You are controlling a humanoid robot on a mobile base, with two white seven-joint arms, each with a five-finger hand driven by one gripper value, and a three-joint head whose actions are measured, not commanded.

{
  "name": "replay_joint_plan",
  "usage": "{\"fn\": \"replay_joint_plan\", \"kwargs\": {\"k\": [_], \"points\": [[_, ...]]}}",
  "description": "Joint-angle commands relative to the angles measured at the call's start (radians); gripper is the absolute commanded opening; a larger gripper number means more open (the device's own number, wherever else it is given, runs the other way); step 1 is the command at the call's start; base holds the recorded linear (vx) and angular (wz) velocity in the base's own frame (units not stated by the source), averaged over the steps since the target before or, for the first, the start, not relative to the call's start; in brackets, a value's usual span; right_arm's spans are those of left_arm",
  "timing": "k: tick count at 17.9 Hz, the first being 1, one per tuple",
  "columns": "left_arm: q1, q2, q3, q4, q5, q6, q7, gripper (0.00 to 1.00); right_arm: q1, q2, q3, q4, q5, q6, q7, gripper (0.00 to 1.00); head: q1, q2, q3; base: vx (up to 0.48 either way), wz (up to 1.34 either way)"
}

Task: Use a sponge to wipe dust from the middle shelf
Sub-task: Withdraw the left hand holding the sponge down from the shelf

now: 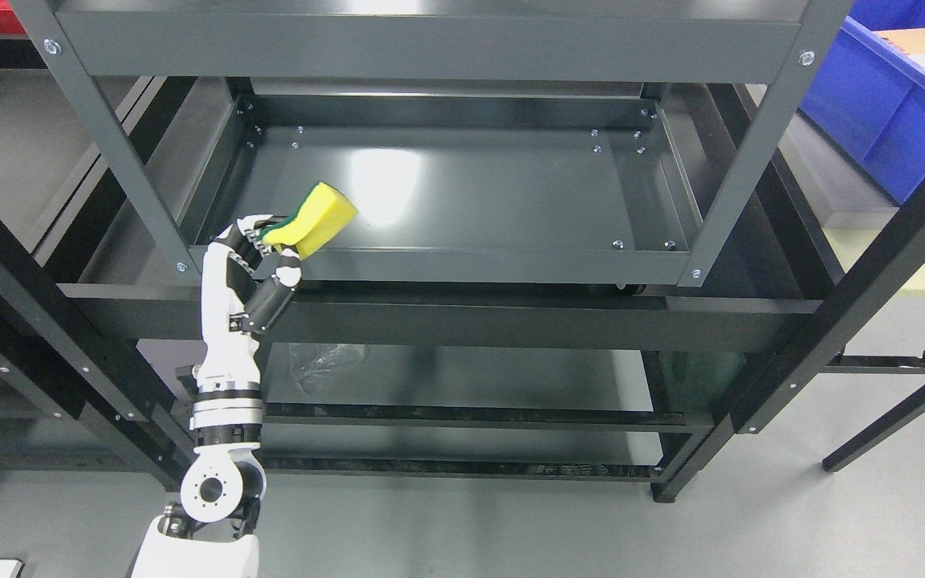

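left hand (258, 249): comes up from the lower left on a white and black arm, fingers curled tight round the sponge, thumb pressed on the sponge's lower end

sponge (315, 218): yellow with a green scrub layer on the side toward the fingers, sticking out up and to the right of the hand, tilted rather than flat. Can't really tell if its far end is touching the shelf floor or just above it

where that is: front-left corner of the middle shelf (511, 193), right over the front lip (503, 265). The hand itself is mostly outside the lip, only the sponge reaches in over the tray

middle shelf: dark grey metal tray with raised walls on all four sides, a shiny glare patch just right of the sponge, little bolts in the corners

edges: left upright (121, 152) is just beside the hand on its left, right upright (751, 152) is well apart at the far side. Upper shelf (430, 44) hangs over the top of the whole thing

open room: the whole tray floor to the right and toward the back wall is bare metal, so plenty of space that way

lower shelf: some crumpled clear plastic (326, 361) lying down there, below the hand

off to the right: blue bin (884, 120) past the rack

right hand: not showing anywhere
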Motion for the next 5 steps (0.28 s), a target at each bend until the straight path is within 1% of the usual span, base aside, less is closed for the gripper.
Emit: {"fn": "replay_joint_plan", "kwargs": {"k": [1,5], "points": [[0.020,0.014,0.089,-0.073,0.024,0.009,-0.001,0.04,0.000,-0.017,0.000,-0.017,0.000,-0.001,0.000,1.00,0.0000,0.000,0.000,0.000,0.00],[0.026,0.014,0.055,-0.073,0.024,0.009,-0.003,0.04,0.000,-0.017,0.000,-0.017,0.000,-0.001,0.000,1.00,0.0000,0.000,0.000,0.000,0.00]]}}
